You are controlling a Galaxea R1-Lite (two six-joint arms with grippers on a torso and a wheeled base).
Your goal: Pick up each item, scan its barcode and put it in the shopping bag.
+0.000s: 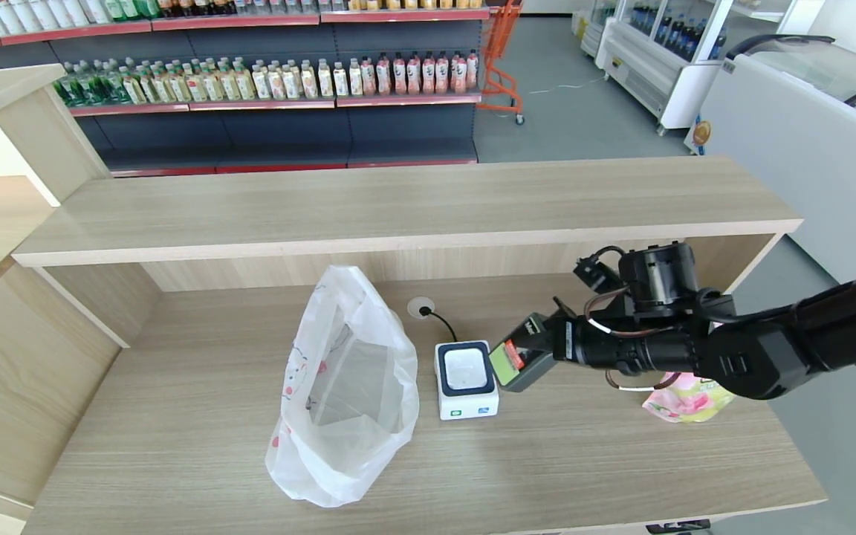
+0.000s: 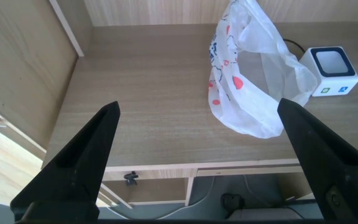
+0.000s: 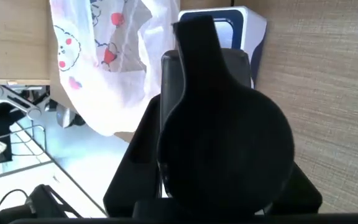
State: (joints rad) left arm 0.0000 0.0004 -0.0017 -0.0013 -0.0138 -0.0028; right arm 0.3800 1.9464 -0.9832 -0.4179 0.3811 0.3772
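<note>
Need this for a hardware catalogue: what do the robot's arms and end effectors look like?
The right arm is matte black, built from rounded cylindrical segments, with thin white and brown cables looping at the wrist. The left end effector has two flat black fingers tapering to their tips.

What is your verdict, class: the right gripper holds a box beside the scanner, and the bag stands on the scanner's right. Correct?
Wrong side. The head view shows the bag on the scanner's left; the right gripper does hold a box beside it.
</note>
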